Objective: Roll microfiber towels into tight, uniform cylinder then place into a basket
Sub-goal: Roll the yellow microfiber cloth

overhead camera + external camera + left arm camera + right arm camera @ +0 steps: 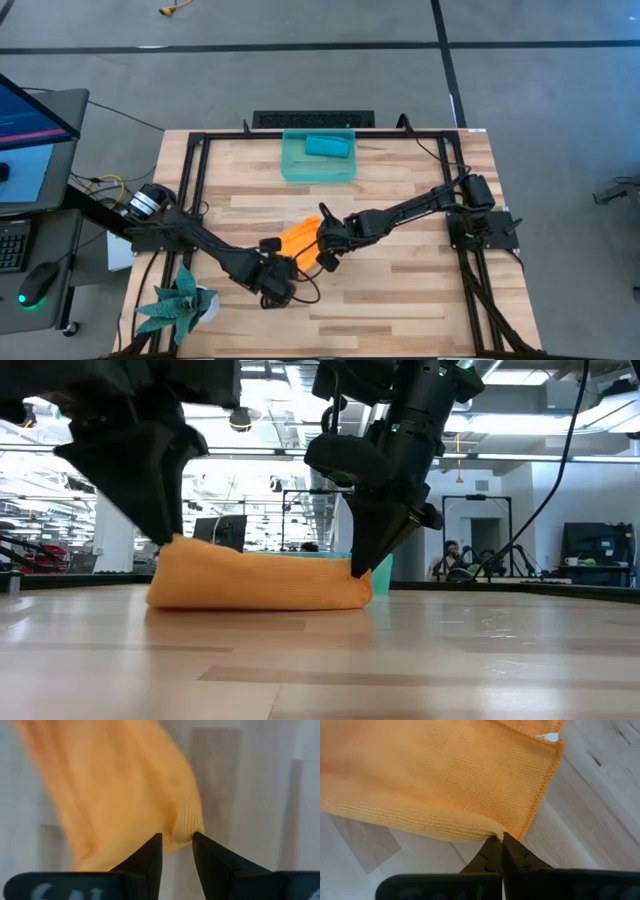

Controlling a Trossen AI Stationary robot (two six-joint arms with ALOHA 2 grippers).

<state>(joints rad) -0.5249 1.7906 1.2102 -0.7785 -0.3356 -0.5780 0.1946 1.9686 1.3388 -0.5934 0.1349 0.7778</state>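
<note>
Towel (297,240), orange, lay half-rolled mid-tabletop (400,300), one corner pinched by the closed right claw (499,839) to anchor it, left claw (177,840) parted at the opposite end without gripping; blue towel (327,147) sat rolled in basket (292,168).

Bright even light, blurred left wrist view.

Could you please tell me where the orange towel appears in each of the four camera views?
High view: orange towel mid-table, between both arms.
Low view: low mound on the wood, centre-left.
Left wrist view: fills the upper left.
Right wrist view: spans the upper half.
Shared landmark: the right gripper pinching the towel's edge.
</note>
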